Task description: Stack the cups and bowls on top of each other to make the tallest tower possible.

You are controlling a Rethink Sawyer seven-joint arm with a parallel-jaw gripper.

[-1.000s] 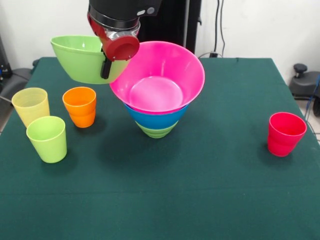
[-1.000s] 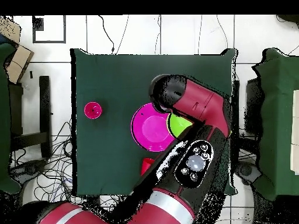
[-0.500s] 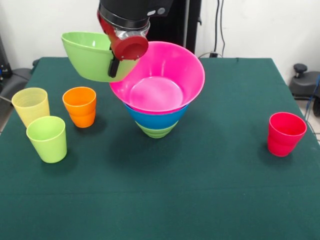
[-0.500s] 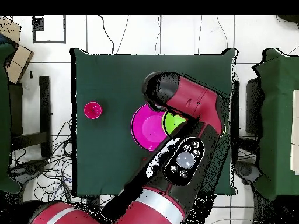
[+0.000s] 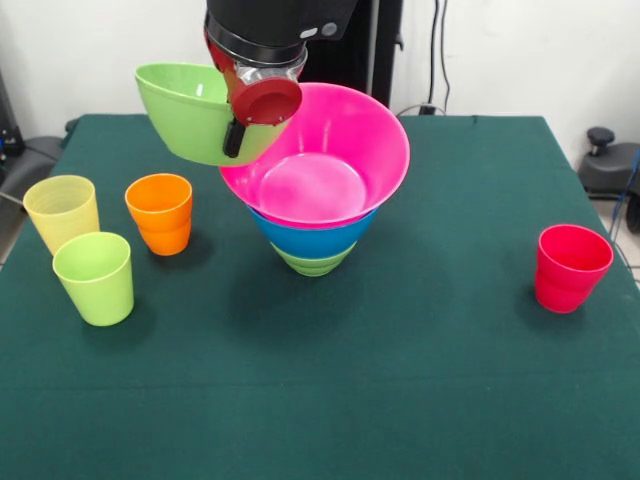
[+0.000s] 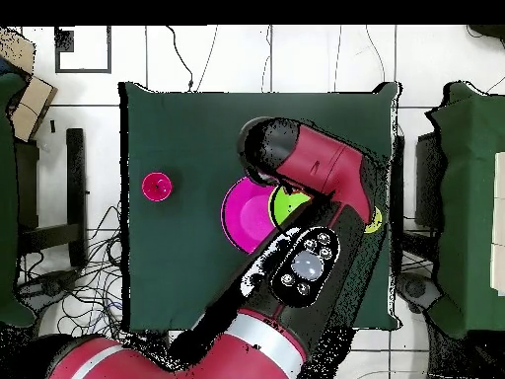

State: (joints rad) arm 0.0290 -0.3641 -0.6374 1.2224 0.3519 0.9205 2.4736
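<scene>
Lime-green plastic, the held bowl (image 5: 190, 112) hangs tilted in the air, its rim pinched by the gripper (image 5: 236, 135), at ten o'clock from the tower (image 5: 315, 175): pink bowl (image 5: 330, 150) nested in blue (image 5: 312, 240), nested in a green one (image 5: 311, 263). Yellow (image 5: 62, 212), green (image 5: 94, 277) and orange (image 5: 160, 213) cups stand at the tower's nine o'clock, a red cup (image 5: 571, 267) at four.

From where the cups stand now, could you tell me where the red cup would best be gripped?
Probably at its rim, from straight above. The red cup stands upright and mouth-open on the green table, alone with nothing near it, so one finger could go inside the wall and one outside. Its sides taper downward, so a side grasp may slip.
</scene>
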